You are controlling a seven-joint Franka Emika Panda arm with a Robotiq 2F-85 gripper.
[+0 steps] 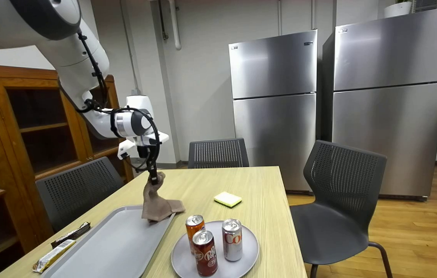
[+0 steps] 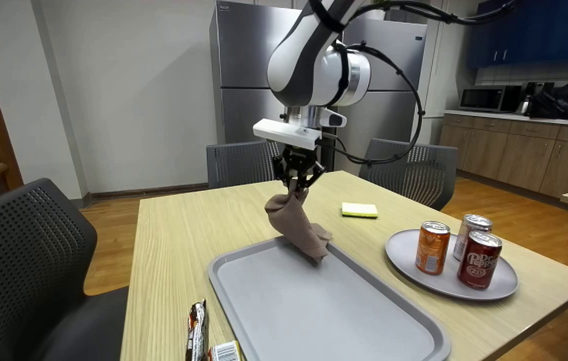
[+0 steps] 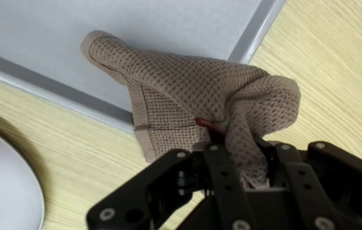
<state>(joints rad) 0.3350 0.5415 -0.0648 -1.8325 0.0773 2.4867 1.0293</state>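
Observation:
A brown waffle-weave cloth (image 3: 181, 80) hangs from my gripper (image 3: 237, 137), which is shut on a bunched fold of it. A small red tag (image 3: 205, 122) shows beside one finger. In both exterior views the cloth (image 1: 158, 204) drapes down from the fingertips, its lower end over a corner of the grey tray (image 1: 118, 239). The gripper (image 2: 295, 188) points downward just beyond that tray corner, above the tabletop. From the wrist, the cloth crosses the tray rim (image 3: 104, 111), one end over the tray floor. Whether the lower edge rests on the tray or hangs slightly above it, I cannot tell.
A round grey plate (image 2: 404, 250) carries an orange can (image 2: 432, 248), a dark red can (image 2: 479, 260) and a silver can (image 1: 232, 239). A yellow sponge (image 1: 227, 199) lies farther back. Two wrapped bars (image 1: 71, 234) lie beside the tray. Chairs (image 1: 218, 152) surround the table.

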